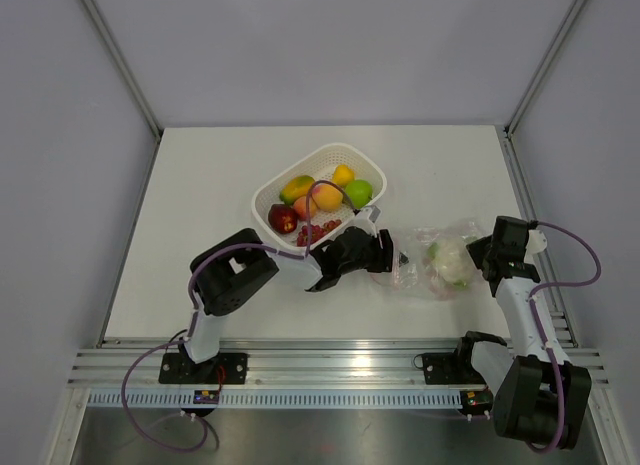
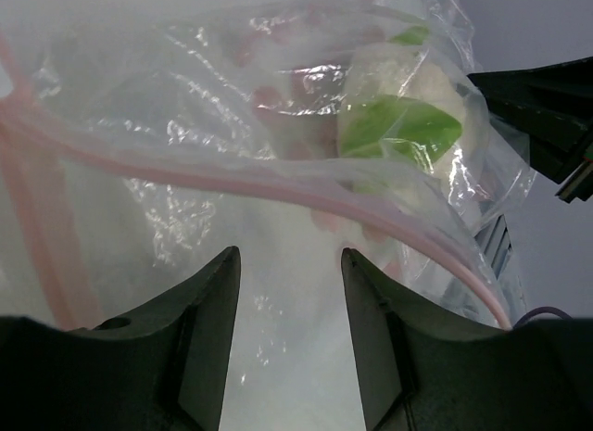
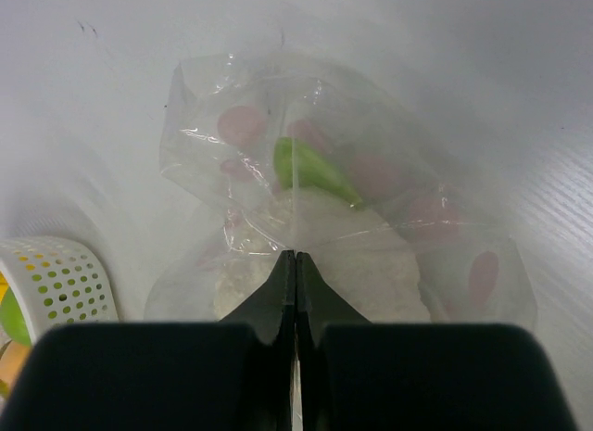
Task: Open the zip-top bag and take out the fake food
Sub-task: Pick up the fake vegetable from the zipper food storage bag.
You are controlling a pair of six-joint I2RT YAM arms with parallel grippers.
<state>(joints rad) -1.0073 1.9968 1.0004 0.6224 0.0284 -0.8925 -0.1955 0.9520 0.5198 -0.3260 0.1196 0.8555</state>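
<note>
The right claw (image 3: 296, 257) is pinched closed on the clear crinkly zip-top bag (image 3: 324, 199) lying on the white counter (image 1: 200, 205). The left claw (image 2: 289, 255) stands part-spread at the bag's pink zip strip (image 2: 232, 181).

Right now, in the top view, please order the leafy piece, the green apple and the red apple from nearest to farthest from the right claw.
1. Leafy piece, inside the zip-top bag, just beside the right claw.
2. Green apple, at the right side of the basket.
3. Red apple, at the basket's left side.
</note>
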